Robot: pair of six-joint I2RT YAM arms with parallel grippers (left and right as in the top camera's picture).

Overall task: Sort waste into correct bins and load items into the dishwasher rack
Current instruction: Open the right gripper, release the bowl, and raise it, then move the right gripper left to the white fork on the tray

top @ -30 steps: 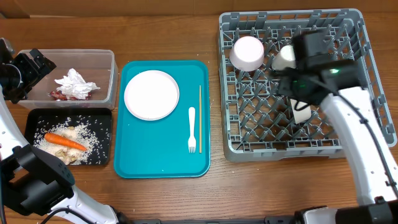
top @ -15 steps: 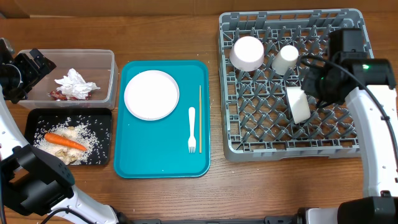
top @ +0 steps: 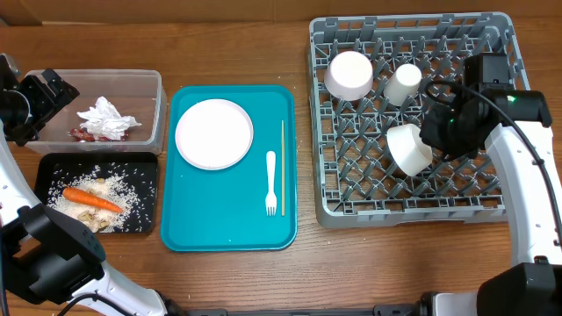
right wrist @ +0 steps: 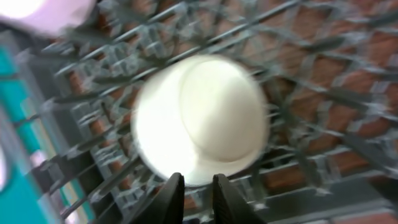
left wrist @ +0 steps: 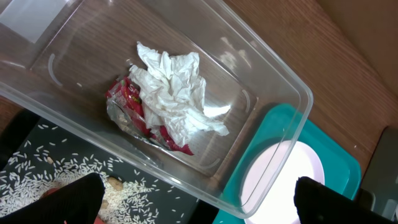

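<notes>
Where the lattice rack (top: 369,175) spreads, a round bowl (top: 409,147) lies.

On the surface (top: 237,44), the dishwasher rack (top: 404,215) sits right, holding bowl (top: 409,147), cup (top: 404,84) and small deep dish (top: 349,75). The serving tray (top: 228,228) lies mid-surface, carrying plate (top: 213,133), fork (top: 271,183) and chopstick (top: 282,167). Left, the tub (top: 149,83) holds napkin (top: 107,118) and wrapper (top: 83,134); before it, the shallow tray (top: 48,162) holds carrot (top: 90,199) and rice (top: 132,197).

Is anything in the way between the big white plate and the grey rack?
Only flat things: the white plastic fork and thin wooden chopstick lie on the teal tray between the large round white plate and the grey plastic rack. Lifted, it should clear them.
</notes>
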